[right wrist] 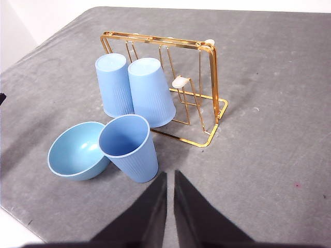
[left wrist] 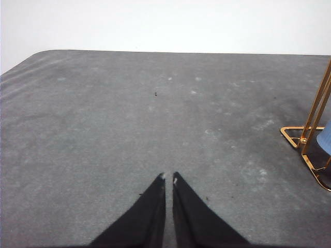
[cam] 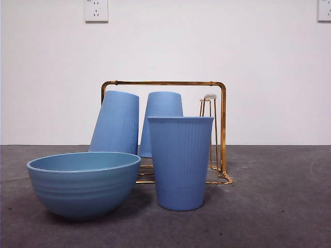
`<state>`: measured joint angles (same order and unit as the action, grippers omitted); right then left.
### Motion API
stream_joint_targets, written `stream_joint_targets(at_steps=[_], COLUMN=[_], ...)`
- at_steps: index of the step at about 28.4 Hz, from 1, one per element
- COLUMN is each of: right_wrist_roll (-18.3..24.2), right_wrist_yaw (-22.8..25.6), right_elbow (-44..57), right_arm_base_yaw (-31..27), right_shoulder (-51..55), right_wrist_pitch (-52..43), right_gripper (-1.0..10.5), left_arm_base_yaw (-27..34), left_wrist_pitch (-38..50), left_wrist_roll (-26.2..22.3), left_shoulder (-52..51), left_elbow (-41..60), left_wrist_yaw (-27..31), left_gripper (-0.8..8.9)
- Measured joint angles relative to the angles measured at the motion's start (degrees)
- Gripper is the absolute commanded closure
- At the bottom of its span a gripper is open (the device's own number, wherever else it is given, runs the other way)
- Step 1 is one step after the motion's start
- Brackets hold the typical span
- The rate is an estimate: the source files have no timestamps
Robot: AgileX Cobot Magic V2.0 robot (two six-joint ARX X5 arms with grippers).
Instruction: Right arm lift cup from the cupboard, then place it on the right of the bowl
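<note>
Cup [cam: 180, 163] upright at frame centre, right of bowl [cam: 83, 183]; right gripper [right wrist: 170, 174] raised clear, jaws closed, empty.

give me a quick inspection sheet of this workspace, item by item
surface: grey table, a few pale specks, edge against a white wall.
job's things: one cup stands upright, mouth up, on the table right of the bowl, in front of the cupboard; two more cups sit upside down on the rack's pegs; one capped peg is free.
clutter: nothing seen.
grippers: left gripper shut, over bare table away from the rack; right gripper shut, raised clear of the upright cup, not touching it.
cables: nothing seen.
surroundings: white wall with two sockets.
</note>
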<state>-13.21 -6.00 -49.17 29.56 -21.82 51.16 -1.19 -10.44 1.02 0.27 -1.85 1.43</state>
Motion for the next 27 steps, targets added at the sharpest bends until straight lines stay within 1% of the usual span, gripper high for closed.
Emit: stream_joint_targets(at_steps=[7,8,9,10,12,14,17,19,22,25,27], right_wrist_roll=[0.0,0.0,0.3,1.1,2.4,3.0,4.7,6.1,7.8,8.6,8.8], right_wrist_yaw=[0.0,0.0,0.0,-0.1,0.0,0.3,2.0,2.8,3.0,3.0,3.0], right_elbow=[0.0,0.2,1.3,4.2,12.3,21.5,29.1,34.4,41.2,44.5,45.8], right_arm_base_yaw=[-0.1,-0.8,-2.4,-5.2,-11.9,-18.6,-23.6,-26.4,-30.2,-32.3,-32.5], right_shoulder=[0.0,0.0,0.5,1.7,5.4,10.3,14.1,16.0,18.3,20.3,21.6], right_wrist_pitch=[-0.2,-1.2,-3.8,-7.8,-16.7,-27.6,-35.7,-38.6,-38.5,-38.4,-39.2], right_gripper=[9.3,9.3,9.3,9.3,9.3,9.3,9.3,9.3,9.3,9.3,9.3], left_arm_base_yaw=[0.0,0.0,0.0,0.0,0.0,0.0,0.0,0.0,0.0,0.0,0.0], left_wrist_pitch=[0.0,0.0,0.0,0.0,0.0,0.0,0.0,0.0,0.0,0.0,0.0], left_wrist_roll=[0.0,0.0,0.0,0.0,0.0,0.0,0.0,0.0,0.0,0.0,0.0], left_shoulder=[0.0,0.0,0.0,0.0,0.0,0.0,0.0,0.0,0.0,0.0,0.0], left_elbow=[0.0,0.0,0.0,0.0,0.0,0.0,0.0,0.0,0.0,0.0,0.0], left_wrist_yaw=[0.0,0.0,0.0,0.0,0.0,0.0,0.0,0.0,0.0,0.0,0.0], left_gripper=[7.94,7.94,7.94,7.94,7.94,7.94,7.94,7.94,7.94,7.94,7.94])
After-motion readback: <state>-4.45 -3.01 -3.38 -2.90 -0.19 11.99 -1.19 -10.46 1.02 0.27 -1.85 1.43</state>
